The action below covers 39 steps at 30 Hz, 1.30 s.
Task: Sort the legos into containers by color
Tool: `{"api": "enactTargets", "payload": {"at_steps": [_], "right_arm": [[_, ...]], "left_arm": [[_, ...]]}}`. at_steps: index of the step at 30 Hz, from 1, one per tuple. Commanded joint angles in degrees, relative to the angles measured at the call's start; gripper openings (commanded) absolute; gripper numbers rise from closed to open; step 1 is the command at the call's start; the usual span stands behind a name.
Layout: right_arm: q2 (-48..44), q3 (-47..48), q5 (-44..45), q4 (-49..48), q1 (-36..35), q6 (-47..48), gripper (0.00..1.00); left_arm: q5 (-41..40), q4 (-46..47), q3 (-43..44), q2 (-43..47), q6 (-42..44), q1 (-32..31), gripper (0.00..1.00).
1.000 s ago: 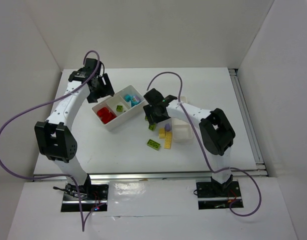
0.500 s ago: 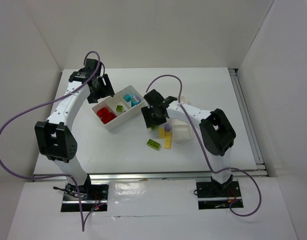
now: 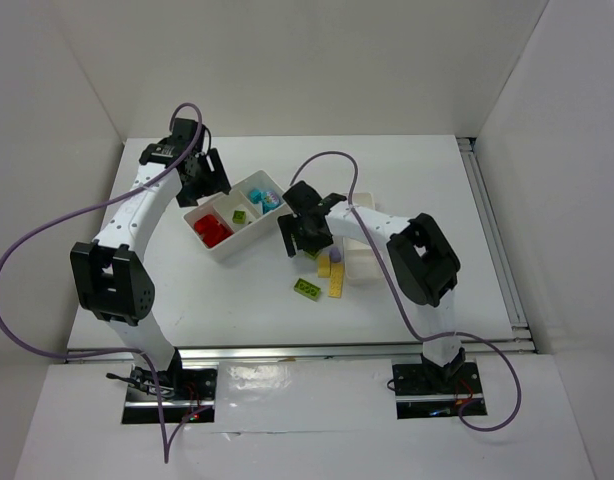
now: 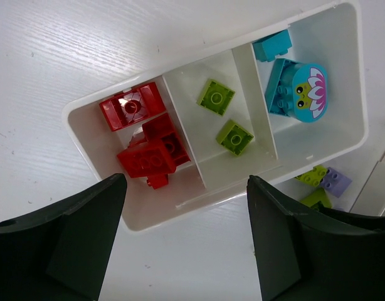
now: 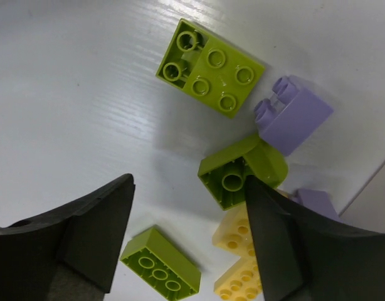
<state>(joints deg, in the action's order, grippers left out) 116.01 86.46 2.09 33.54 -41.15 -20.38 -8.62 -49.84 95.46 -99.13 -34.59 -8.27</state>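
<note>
Overhead, left hand [image 4: 185,182] gapes empty above tray [image 4: 340,133]; right hand [image 5: 187,183] likewise over legos [image 5: 212,70] by tray edge.

I'm working over a white table [image 3: 407,170], white walls [image 3: 307,60] closing it in behind and on both sides. Metal rails [image 3: 307,350] are running along its near and right edges; soft light is glinting off its grained top.

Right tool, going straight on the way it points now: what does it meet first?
Probably bare table: the right tool is open and the gap between its fingers faces white surface. The upturned lime brick sits right beside one finger, which may clip it; depth is unclear.
</note>
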Motion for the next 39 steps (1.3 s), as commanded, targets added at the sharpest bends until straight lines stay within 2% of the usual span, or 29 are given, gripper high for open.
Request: {"api": "enactTargets", "payload": {"at_steps": [1, 4, 12, 15, 25, 31, 36, 39], "right_arm": [[0.7, 3.2, 5.6, 1.7, -1.7, 0.0, 0.81], [0.7, 3.2, 7.0, 2.2, -1.7, 0.0, 0.86], [-2.9, -0.2, 9.3, 0.2, -1.7, -1.1, 0.85], [-4.2, -1.6, 12.9, -0.5, -1.7, -1.6, 0.86], [-3.7, -1.6, 16.7, 0.0, -1.7, -2.1, 0.88], [-6.2, -1.9, 15.6, -1.7, -1.7, -0.1, 0.87], [-1.9, -0.4, 12.7, 0.0, -1.7, -0.1, 0.87], [-0.7, -0.9, 8.0, 0.0, -1.7, -0.6, 0.85]], "left_arm": [[0.5, 0.8, -0.4, 0.4, 0.3, -0.3, 0.87], [1.1, 0.8, -0.4, -0.2, 0.3, -0.3, 0.86], [1.1, 0.8, -0.4, -0.2, 0.3, -0.3, 0.86], [1.6, 1.3, -0.4, -0.7, 0.3, -0.3, 0.86], [1.6, 1.3, -0.4, -0.7, 0.3, -0.8, 0.85], [1.6, 1.3, -0.4, -0.7, 0.3, -0.8, 0.85], [1.6, 1.3, -0.4, -0.7, 0.3, -0.8, 0.85], [1.0, 1.3, -0.4, -0.7, 0.3, -0.8, 0.85]]}}
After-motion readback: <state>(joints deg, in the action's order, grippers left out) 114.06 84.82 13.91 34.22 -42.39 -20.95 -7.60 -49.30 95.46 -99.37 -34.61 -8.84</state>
